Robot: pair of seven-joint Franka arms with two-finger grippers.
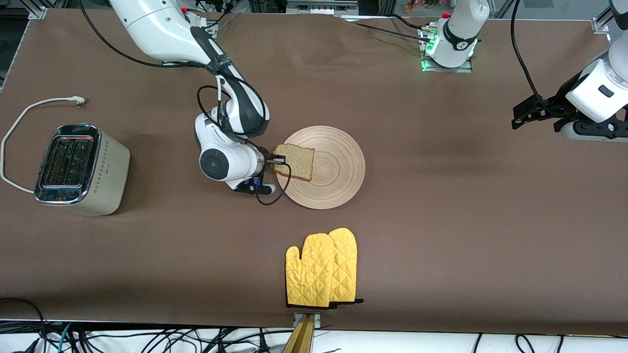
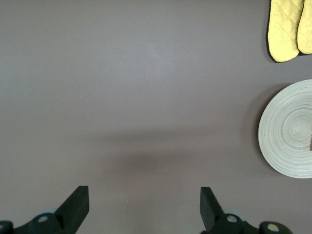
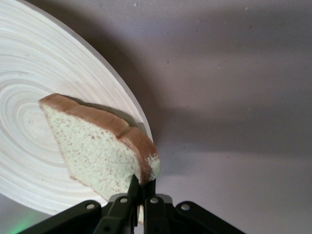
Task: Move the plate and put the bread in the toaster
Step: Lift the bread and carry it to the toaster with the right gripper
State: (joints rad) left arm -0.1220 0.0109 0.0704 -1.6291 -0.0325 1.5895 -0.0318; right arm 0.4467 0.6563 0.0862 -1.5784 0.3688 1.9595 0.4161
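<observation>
A slice of bread (image 1: 295, 162) (image 3: 97, 146) is tilted over the round light-wood plate (image 1: 338, 171) (image 3: 29, 73), at the plate's rim toward the right arm's end. My right gripper (image 1: 275, 159) (image 3: 142, 187) is shut on the slice's crust edge. The cream toaster (image 1: 81, 169) with a chrome top stands at the right arm's end of the table, well apart from the plate. My left gripper (image 1: 517, 117) (image 2: 145, 200) hangs open with nothing in it over bare table at the left arm's end. The plate (image 2: 287, 131) also shows at the edge of the left wrist view.
A pair of yellow quilted oven mitts (image 1: 324, 267) (image 2: 285, 29) lies nearer the front camera than the plate, close to the table's edge. The toaster's white cord (image 1: 29, 110) curls on the table beside it.
</observation>
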